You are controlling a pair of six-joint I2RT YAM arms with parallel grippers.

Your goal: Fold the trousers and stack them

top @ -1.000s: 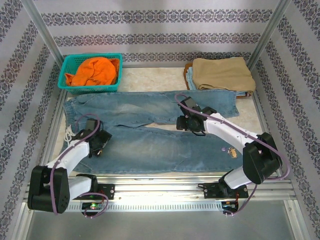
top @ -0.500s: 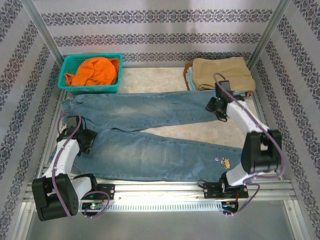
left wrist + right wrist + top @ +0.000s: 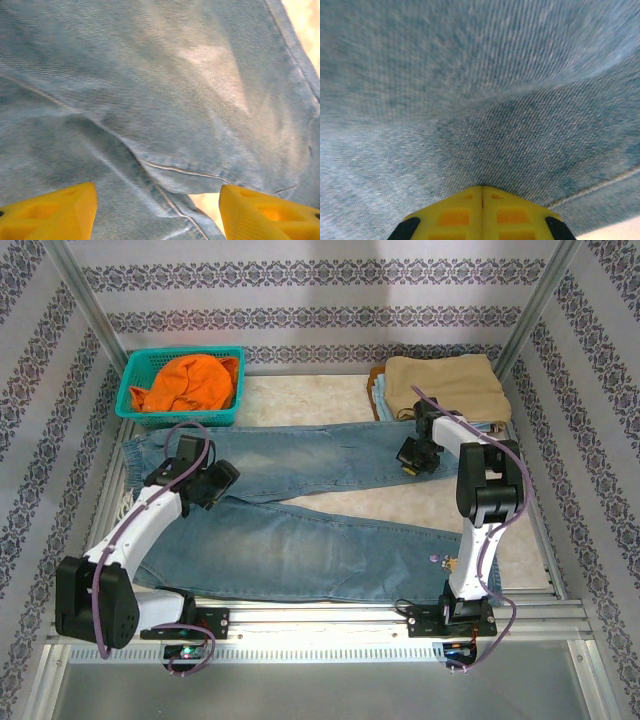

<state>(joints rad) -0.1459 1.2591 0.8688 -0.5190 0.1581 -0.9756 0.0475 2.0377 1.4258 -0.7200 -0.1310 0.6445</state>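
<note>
The trousers [image 3: 300, 530], faded light-blue jeans, lie flat across the table with the waist at the left and both legs running right. My left gripper [image 3: 222, 477] hovers open over the crotch where the legs part. In the left wrist view its yellow fingertips [image 3: 47, 215] stand wide apart above the denim [image 3: 150, 75], with nothing between them. My right gripper [image 3: 408, 458] sits at the cuff end of the far leg. In the right wrist view it [image 3: 481, 192] is shut, and the denim [image 3: 470, 100] puckers into its tips.
A teal basket [image 3: 135, 410] holding an orange garment [image 3: 190, 380] stands at the back left. Folded tan khaki trousers [image 3: 445, 388] lie on a pile at the back right. A small purple and orange-brown decoration [image 3: 452, 563] sits on the near leg by its cuff. Metal posts frame the table.
My right gripper moved from mid-table out to the far leg's cuff and shut. The left gripper rose and moved a little back, staying open. The far leg lies straighter.
</note>
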